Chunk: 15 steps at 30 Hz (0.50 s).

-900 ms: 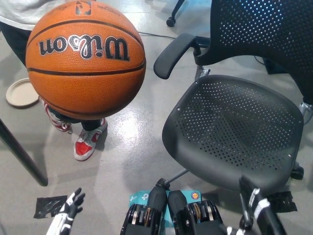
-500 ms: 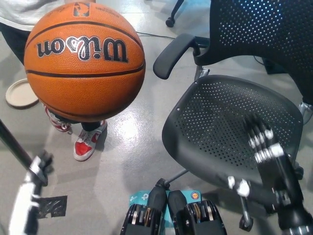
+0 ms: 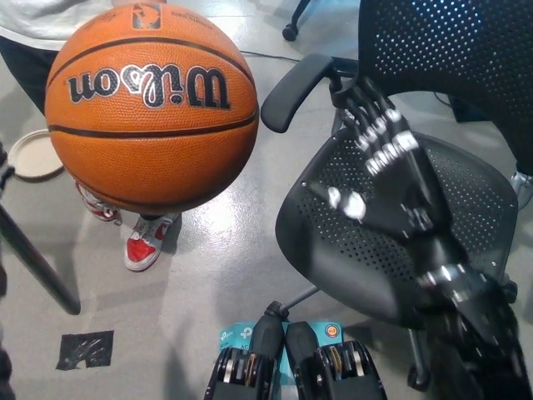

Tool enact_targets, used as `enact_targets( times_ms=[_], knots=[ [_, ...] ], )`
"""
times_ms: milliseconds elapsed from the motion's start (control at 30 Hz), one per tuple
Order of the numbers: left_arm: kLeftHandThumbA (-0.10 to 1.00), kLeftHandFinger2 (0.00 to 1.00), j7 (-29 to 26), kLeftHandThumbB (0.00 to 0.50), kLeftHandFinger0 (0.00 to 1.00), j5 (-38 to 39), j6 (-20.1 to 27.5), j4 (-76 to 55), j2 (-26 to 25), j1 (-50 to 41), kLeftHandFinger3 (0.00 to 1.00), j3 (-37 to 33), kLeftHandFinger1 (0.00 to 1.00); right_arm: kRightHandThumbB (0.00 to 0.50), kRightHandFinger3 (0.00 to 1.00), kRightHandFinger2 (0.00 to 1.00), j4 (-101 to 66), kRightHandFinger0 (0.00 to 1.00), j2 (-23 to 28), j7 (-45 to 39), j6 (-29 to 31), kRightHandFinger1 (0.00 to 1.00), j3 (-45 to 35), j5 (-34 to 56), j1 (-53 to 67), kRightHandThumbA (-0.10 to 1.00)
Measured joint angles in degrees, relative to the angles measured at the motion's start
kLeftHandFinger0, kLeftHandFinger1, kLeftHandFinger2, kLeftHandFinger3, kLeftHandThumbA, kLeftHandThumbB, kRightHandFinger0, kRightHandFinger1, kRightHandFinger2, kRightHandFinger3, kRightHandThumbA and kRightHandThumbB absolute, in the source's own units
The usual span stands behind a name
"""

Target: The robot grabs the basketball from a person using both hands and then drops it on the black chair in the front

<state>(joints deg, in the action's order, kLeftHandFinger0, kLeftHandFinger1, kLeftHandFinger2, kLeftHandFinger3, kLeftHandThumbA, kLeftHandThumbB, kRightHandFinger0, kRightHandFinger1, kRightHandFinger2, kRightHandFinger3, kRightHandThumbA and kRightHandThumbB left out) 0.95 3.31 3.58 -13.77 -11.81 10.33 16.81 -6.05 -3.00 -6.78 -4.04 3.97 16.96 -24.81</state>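
My right hand (image 3: 387, 179) is raised over the chair (image 3: 400, 233), palm toward the ball (image 3: 150, 104), fingers stretched out and spread apart, holding nothing. There is clear floor between it and the ball; they do not touch. My left hand is hardly in view: only a blurred sliver shows at the far left edge, and I cannot tell how its fingers stand. The ball hangs high at the left of my view, orange with the Wilson lettering upside down to me, held up before a person whose white shirt (image 3: 42, 21) shows at the top left corner and whose red and white shoes (image 3: 146, 242) stand on the grey floor (image 3: 225, 258) just under it. The chair is to the right of the ball, its perforated black seat bare, its armrest (image 3: 291, 92) reaching toward the ball without meeting it. A round beige plate (image 3: 33, 154) lies on the floor left of the ball.
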Motion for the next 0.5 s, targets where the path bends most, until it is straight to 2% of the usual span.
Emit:
enact_targets(
  times_ms=[100,400,500],
  knots=[
    [1.0,1.0,0.0,0.138,1.0,0.8,-1.9,0.1,-0.5,2.4,1.0,0.1,1.0,0.367,1.0,1.0,3.9,1.0,-1.5,-0.1,-1.1,1.0,-1.6,1.8,-3.9,1.0],
    [1.0,1.0,0.1,0.15,1.0,2.6,-6.8,0.4,-1.4,5.8,1.0,-0.1,1.0,0.383,1.0,1.0,12.0,1.0,-4.5,-0.2,-4.8,1.0,-5.5,6.9,-11.3,1.0],
    [1.0,1.0,0.1,0.143,1.0,3.0,-8.4,0.4,-1.4,6.3,1.0,-0.4,1.0,0.409,1.0,1.0,14.0,1.0,-5.1,-0.3,-5.3,1.0,-5.7,7.5,-12.7,1.0]
  ],
)
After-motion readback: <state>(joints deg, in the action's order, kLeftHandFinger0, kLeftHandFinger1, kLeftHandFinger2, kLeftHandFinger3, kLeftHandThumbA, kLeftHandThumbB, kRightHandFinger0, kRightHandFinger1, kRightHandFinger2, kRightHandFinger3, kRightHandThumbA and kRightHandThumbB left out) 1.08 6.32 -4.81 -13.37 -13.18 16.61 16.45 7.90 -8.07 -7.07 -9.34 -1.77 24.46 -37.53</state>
